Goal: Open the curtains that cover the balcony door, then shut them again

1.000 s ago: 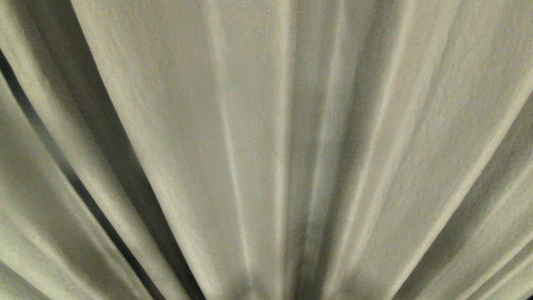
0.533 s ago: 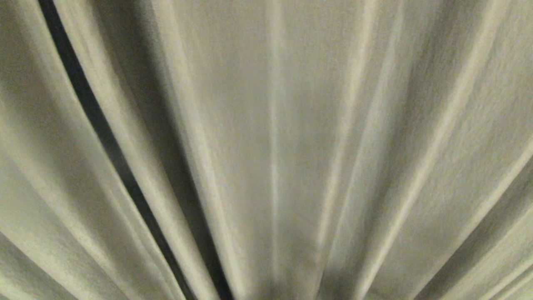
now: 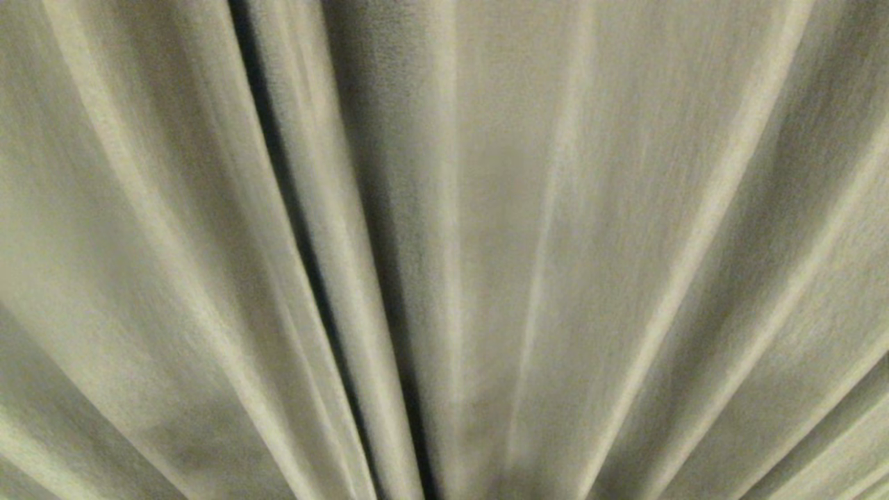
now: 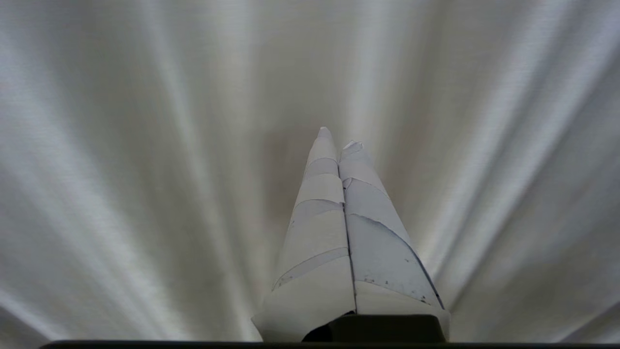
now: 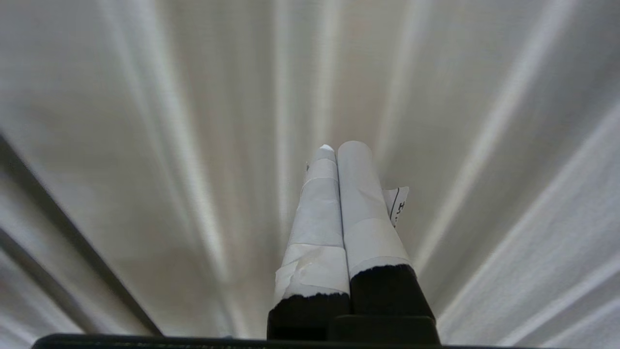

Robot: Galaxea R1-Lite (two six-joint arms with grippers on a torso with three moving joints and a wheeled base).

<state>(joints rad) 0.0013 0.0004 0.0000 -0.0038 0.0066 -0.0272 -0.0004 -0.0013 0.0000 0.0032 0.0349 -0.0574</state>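
Note:
The curtains (image 3: pixel 555 243) fill the whole head view as grey-green pleated fabric, very close, with a narrow dark gap (image 3: pixel 298 243) between two folds left of centre. In the left wrist view my left gripper (image 4: pixel 339 138) points at the pleated curtains (image 4: pixel 145 169), its white-taped fingers pressed together and holding nothing. In the right wrist view my right gripper (image 5: pixel 339 148) is likewise shut and empty, with the curtains (image 5: pixel 484 121) just ahead of it. The balcony door is hidden behind the fabric. Neither arm shows in the head view.
A dark slanted strip (image 5: pixel 63 232) runs between folds at one side of the right wrist view. A loose paper tag (image 5: pixel 399 203) sticks out from the right gripper's taped finger. Fabric fills everything else.
The whole head view has shifted: the dark gap between folds slid from the far left toward the centre, so the camera has moved left along the curtains.

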